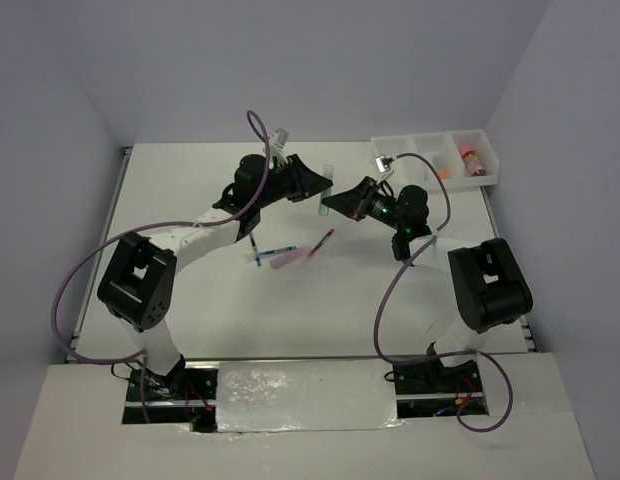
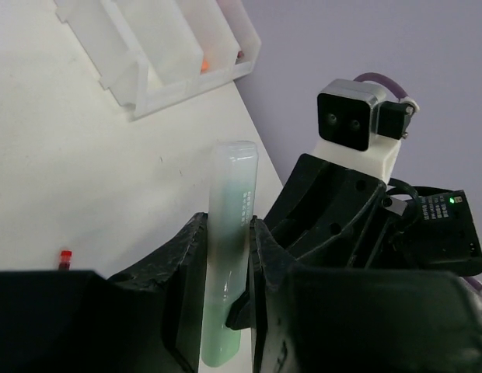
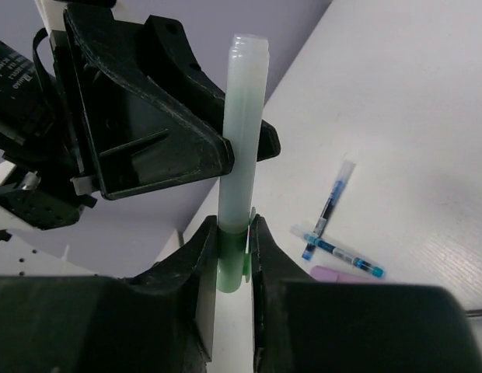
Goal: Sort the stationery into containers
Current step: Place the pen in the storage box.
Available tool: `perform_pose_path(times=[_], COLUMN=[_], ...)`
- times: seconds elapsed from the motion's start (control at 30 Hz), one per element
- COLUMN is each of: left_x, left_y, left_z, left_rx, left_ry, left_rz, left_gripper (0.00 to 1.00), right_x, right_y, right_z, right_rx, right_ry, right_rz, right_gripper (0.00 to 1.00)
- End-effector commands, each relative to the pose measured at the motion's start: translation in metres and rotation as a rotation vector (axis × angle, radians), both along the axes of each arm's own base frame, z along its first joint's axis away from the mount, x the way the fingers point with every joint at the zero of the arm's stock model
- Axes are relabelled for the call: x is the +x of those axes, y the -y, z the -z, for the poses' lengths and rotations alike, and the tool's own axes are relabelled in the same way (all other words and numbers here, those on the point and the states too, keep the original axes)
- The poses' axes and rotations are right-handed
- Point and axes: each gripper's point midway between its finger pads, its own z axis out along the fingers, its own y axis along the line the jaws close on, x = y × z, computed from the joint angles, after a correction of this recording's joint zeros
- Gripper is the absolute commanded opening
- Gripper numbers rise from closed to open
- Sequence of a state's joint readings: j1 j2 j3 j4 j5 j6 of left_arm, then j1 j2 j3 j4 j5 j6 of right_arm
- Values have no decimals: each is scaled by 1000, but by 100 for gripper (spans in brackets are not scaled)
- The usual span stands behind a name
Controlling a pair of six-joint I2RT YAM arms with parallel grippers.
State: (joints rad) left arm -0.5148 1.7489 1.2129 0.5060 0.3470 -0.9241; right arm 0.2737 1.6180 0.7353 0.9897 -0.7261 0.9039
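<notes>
A green highlighter [image 1: 326,190] is held above the table between both grippers. My left gripper [image 1: 315,183] is shut on its barrel, as the left wrist view [image 2: 229,241] shows with the highlighter [image 2: 231,210] clamped between the jaws. My right gripper [image 1: 337,205] is shut on its green end, which the right wrist view [image 3: 234,237] shows around the highlighter [image 3: 244,132]. Two blue pens [image 1: 262,250], a purple highlighter [image 1: 287,261] and a red pen [image 1: 321,243] lie mid-table. The white three-compartment tray [image 1: 435,146] stands at the far right.
The tray's right compartment holds a pink-capped tube [image 1: 474,158], and an orange item [image 1: 442,172] lies in the middle one. The tray also shows in the left wrist view [image 2: 140,97]. The blue pens [image 3: 330,206] and purple highlighter [image 3: 338,273] lie below my left gripper.
</notes>
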Motion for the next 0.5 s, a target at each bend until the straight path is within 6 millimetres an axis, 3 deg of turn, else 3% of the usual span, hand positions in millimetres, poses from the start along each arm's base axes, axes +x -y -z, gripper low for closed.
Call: perform_pose_path(times=[0.0,0.03,0.13,0.17,0.2,0.23,0.27,0.3,0.33,0.37,0.4,0.47], left_x=[-12,-11,-2,0,5,22,32,35,52,56,52,53], left_y=[15,16,14,13,9,-2,-13,-32,-55,-74,-92,-112], left_z=[-53,-58,-64,-56,-55,-65,-62,-31,-45,-39,-20,-19], left_rx=[-111,-114,-88,-53,-13,22,81,217,265,323,415,468], left_ry=[92,104,122,88,102,110,86,-22,-21,-62,-131,-149], left_rz=[64,61,29,13,-14,-118,-196,-265,-411,-486,-533,-592], left_gripper=[13,12,42,84,99,99,99,99,99,99,99,99], right_x=[-12,-10,-1,4,6,12,29,35,50,72,78,98], right_y=[-8,-2,9,18,24,33,53,67,80,106,119,149], right_z=[-39,-38,-29,-27,-25,-19,-15,21,11,23,27,45], right_rx=[100,111,91,72,54,4,-40,-128,-206,-364,-453,-629], right_ry=[140,121,86,98,76,96,95,-79,-61,-25,-91,-117], right_rz=[-113,-113,-88,-60,-41,-7,85,145,214,347,382,450], right_gripper=[9,7,3,2,2,2,2,2,1,1,1,2])
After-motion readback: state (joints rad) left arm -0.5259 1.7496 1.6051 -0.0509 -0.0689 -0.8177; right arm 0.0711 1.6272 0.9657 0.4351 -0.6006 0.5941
